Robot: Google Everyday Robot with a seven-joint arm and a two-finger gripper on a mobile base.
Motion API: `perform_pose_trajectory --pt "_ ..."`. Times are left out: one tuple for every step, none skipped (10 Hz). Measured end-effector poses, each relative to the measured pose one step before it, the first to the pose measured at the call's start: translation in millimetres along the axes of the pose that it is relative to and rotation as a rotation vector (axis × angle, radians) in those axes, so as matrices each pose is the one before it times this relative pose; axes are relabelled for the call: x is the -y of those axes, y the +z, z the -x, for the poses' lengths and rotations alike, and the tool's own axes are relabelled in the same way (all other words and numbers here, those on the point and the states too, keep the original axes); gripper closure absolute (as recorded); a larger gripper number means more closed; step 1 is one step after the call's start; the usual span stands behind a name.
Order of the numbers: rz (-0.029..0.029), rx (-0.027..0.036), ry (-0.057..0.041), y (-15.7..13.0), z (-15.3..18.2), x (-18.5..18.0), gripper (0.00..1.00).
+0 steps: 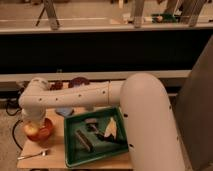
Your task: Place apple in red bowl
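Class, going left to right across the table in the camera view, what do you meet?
Red bowl with the apple in it and the gripper directly over them → green tray.

- Dim, warm amber cast throughout.
- Brightest strip along the top; black band below it.
- Gripper [31, 120], low over red bowl [48, 131] at table [55, 158] left, lies in arm [90, 95] shadow.

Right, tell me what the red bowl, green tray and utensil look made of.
The red bowl looks plastic: uniform bright colour. The green tray is likely plastic: moulded raised rim. The utensil seems metal: pale grey sheen. The gripper hangs over the bowl.
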Motion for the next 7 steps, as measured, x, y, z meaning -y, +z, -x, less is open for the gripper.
perform_pose_trajectory --pt "0.00727 0.01271 0.00321 1.16 -1.73 0.45 1.0" --pt "0.00509 0.02057 0.00243 1.99 -1.35 -0.45 1.0" --pt "-0.00373 0.03609 -0.00431 2.3 -0.54 0.53 0.99" --pt "-0.00342 0.05728 -0.00353 3.63 -0.83 -0.41 0.95" --pt "-0.00376 0.05603 0.00019 2.34 -1.45 -0.81 0.85" --pt "-0.00053 0.02307 0.00387 -1.43 -0.69 -2.49 0.75" --pt "-0.00072 -0.01822 0.00407 -4.44 -2.32 -2.58 0.65"
